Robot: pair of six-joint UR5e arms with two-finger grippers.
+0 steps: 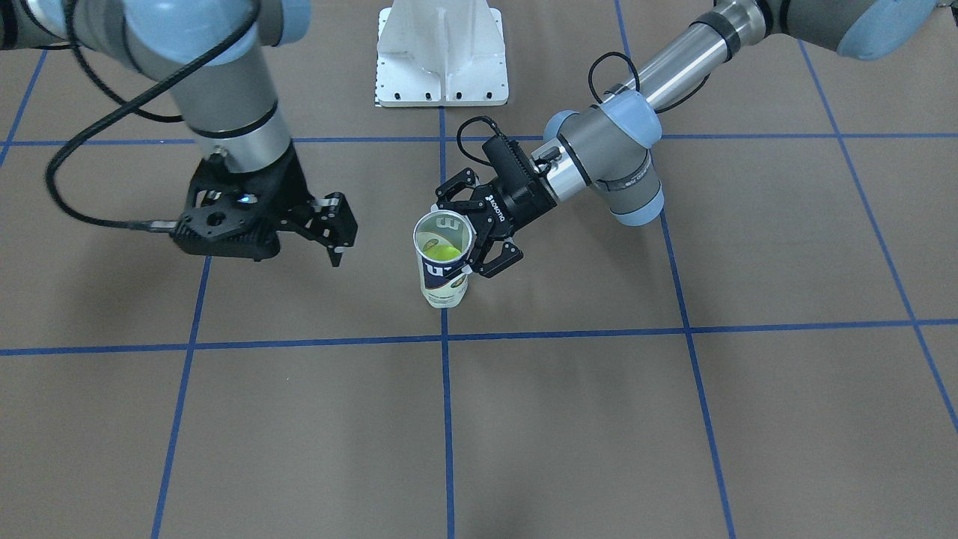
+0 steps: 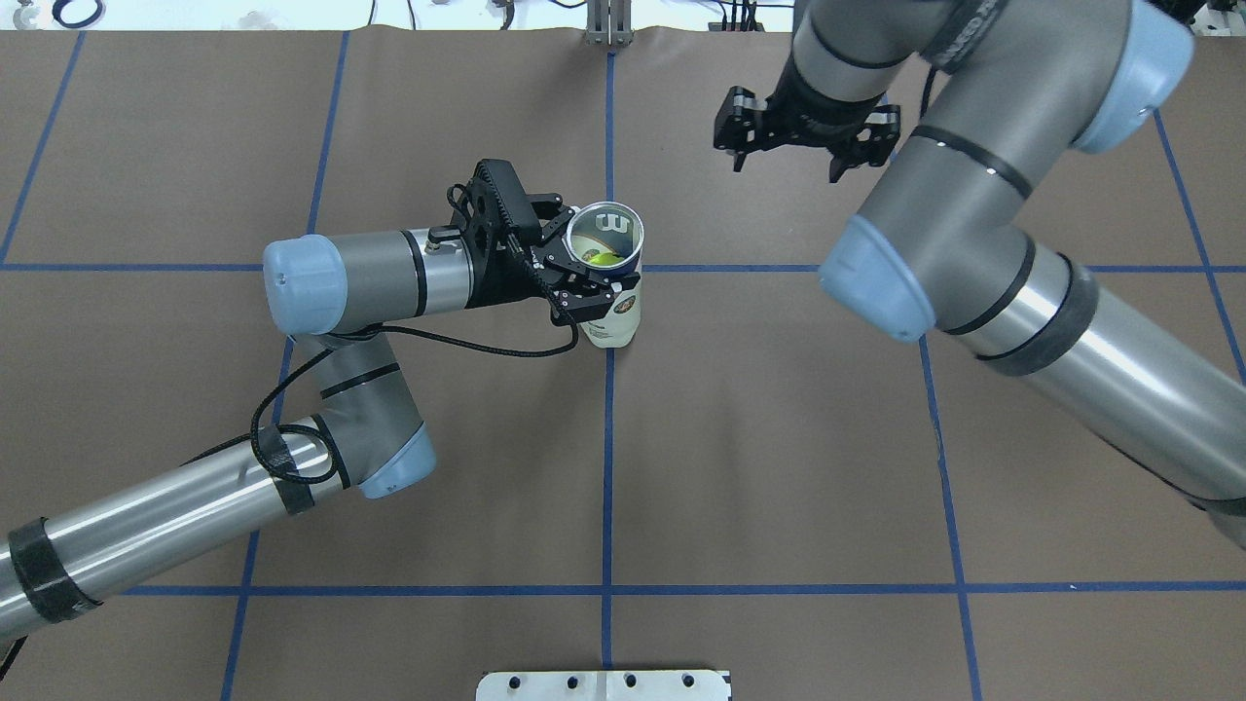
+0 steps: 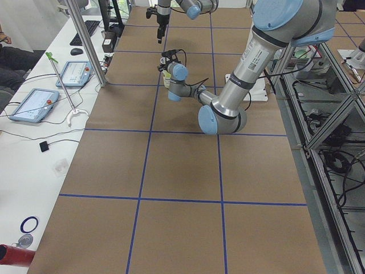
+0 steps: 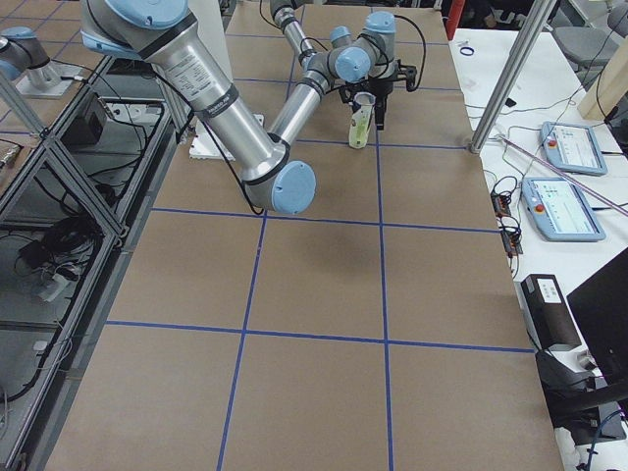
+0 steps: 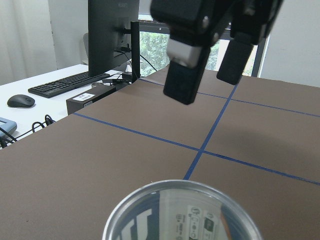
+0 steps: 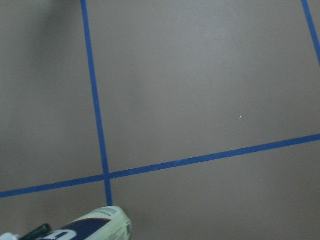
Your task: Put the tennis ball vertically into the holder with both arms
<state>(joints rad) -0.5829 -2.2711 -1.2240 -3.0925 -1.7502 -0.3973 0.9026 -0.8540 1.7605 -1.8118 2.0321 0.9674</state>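
wilson tennis-ball can [image 1: 444, 278], ball [image 1: 441, 252] inside, stands clamped within left gripper [image 1: 455, 239]; right gripper [image 2: 787, 167] hangs spread wide, well apart.

Both arms are brushed grey metal tubes with pale blue joint caps and thin black bands. A black cable [image 1: 123, 222] trails beside the right arm [image 1: 224, 97], and a thinner one loops by the left arm [image 1: 621, 150]. The left claw [image 1: 468, 238] is black with white lettering; the right claw [image 1: 340, 239] is black with silver finger plates. At top centre, the white base [image 1: 441, 52] shows dark screws.
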